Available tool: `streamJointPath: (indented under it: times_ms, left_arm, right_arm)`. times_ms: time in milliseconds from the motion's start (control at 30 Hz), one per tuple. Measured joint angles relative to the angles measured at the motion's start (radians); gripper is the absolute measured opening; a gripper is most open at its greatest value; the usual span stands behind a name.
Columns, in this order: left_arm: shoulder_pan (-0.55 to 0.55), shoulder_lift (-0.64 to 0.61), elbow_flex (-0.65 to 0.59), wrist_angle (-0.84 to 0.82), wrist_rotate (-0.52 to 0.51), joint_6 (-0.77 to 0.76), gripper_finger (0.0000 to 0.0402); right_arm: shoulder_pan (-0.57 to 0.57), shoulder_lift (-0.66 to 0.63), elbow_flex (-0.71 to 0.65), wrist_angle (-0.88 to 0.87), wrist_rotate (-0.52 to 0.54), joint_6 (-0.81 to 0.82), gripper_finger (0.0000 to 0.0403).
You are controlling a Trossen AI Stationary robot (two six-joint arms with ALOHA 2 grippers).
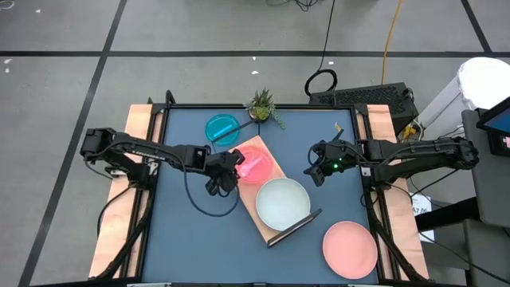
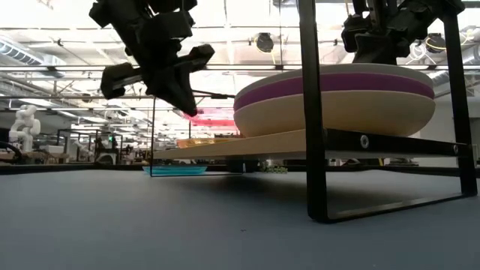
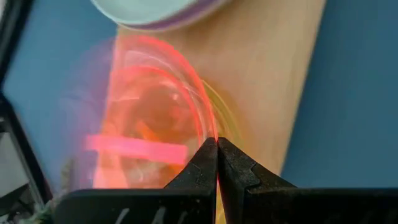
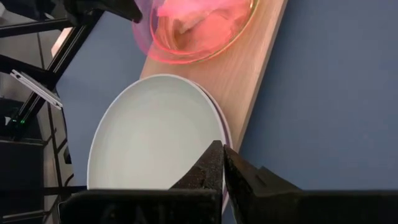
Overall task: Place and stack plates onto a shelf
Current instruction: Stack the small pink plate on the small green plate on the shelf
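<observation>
The wooden shelf [image 1: 275,225] stands slantwise mid-table. On its near end rests a stack of plates [image 2: 337,97]: pale blue-white on top [image 1: 282,202], purple and cream under it. At its far end my left gripper [image 1: 231,165] is shut on the magenta plate [image 1: 255,163], held over an orange plate [image 2: 196,142] that lies on the board. A cyan plate [image 1: 222,127] lies on the table at the far side, a salmon pink plate [image 1: 350,249] at the near right. My right gripper [image 1: 315,172] hovers shut, right of the shelf. My left gripper pinches the magenta plate's rim [image 3: 207,127] between its two fingers, on the side toward the table's left. The fingers slant downward from the left. The plate hangs clear above the orange plate [image 3: 229,119], roughly level.
A small potted plant [image 1: 263,105] stands at the table's far edge. A black cable loop [image 1: 209,203] hangs above the table from the left arm. The shelf's black wire legs [image 2: 313,112] rise at its ends. Bare blue tabletop [image 1: 191,247] lies at the near left.
</observation>
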Motion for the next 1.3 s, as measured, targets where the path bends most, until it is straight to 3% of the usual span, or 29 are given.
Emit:
streamJointPath:
  times_ms: [1033, 1300]
  left_arm:
    - [0.036, 0.007, 0.001, 0.003, -0.002, -0.041, 0.0003]
    - [0.027, 0.007, 0.001, 0.002, 0.047, -0.042, 0.0003]
  right_arm:
    - [0.0, 0.0, 0.0, 0.0, 0.031, 0.0, 0.0]
    - [0.0, 0.0, 0.0, 0.0, 0.031, -0.006, 0.0]
